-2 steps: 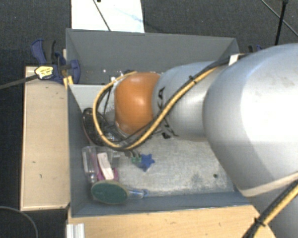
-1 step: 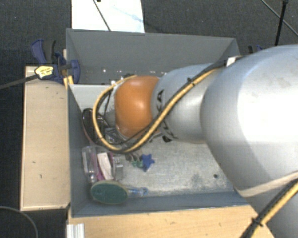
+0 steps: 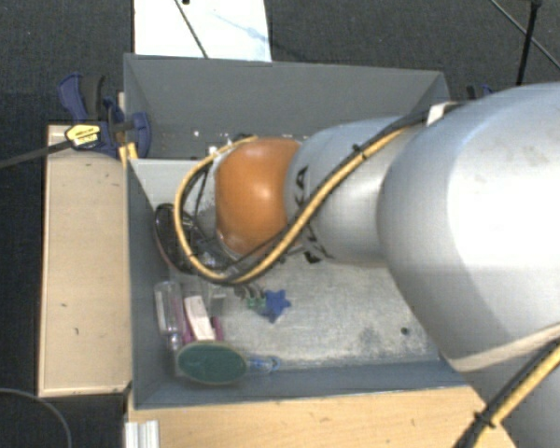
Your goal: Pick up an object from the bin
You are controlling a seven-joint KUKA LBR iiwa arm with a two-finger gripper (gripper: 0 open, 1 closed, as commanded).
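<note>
Several small things lie in the near left corner of the grey metal bin (image 3: 355,339). There is a clear packet with pink and white inside (image 3: 189,315), and a dark green oval disc on a pale handle (image 3: 210,364) against the near wall. A small blue piece (image 3: 275,304) lies with a green scrap (image 3: 253,297) just beside it.

The arm reaches in from the right, its orange wrist cover (image 3: 252,194) above the left part of the bin. The gripper (image 3: 213,261) sits low beneath that cover, near the left wall and just far of the packet. You cannot tell whether it is spread, closed or pinching anything. A dark ring (image 3: 165,234) leans at the left wall beside it.

Risks, as a judgement:
- The corner is tight, so a descent may strike the wall or the ring.
- The packet looks flat and slick and may slip.
- The looped cable (image 3: 191,189) could snag.
- The cover hides the contact point from you.
</note>
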